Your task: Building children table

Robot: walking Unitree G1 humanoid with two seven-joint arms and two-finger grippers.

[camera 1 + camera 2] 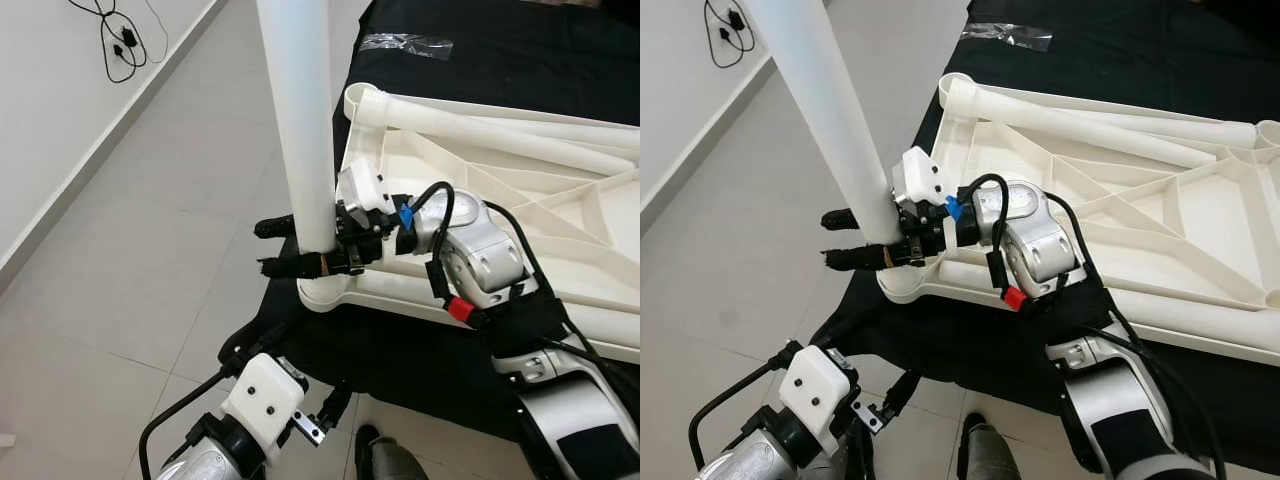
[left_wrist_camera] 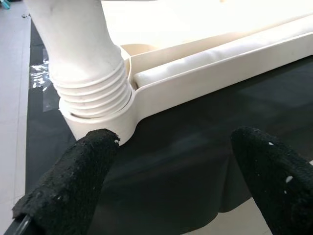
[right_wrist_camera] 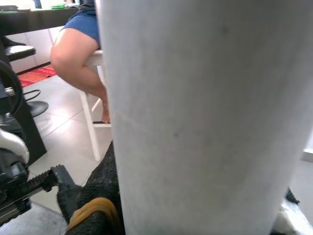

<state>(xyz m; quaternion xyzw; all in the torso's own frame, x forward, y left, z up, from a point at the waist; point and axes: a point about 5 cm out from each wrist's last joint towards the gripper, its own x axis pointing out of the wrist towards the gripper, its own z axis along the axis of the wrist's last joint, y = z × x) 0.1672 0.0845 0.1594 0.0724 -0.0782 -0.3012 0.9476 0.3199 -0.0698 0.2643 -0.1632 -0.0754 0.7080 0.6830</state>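
Note:
A white plastic table top [image 1: 520, 200] lies upside down on a black cloth. One white table leg [image 1: 300, 120] stands upright in the near left corner socket [image 1: 325, 290]. Its threaded end [image 2: 93, 93] sits in the socket's mouth. My right gripper [image 1: 266, 247] is shut on this leg just above the socket, one black finger on each side. My left gripper [image 2: 171, 161] is open, low beside the table's near edge, facing the socket with nothing between its fingers [image 2: 73, 186]. A second leg [image 1: 480, 130] lies flat in the table top.
Light tiled floor [image 1: 150, 250] spreads to the left, up to a white wall with a black cable [image 1: 120, 45]. A clear wrapper [image 1: 405, 43] lies on the cloth at the back. In the right wrist view a person's leg [image 3: 78, 54] shows on a white stool.

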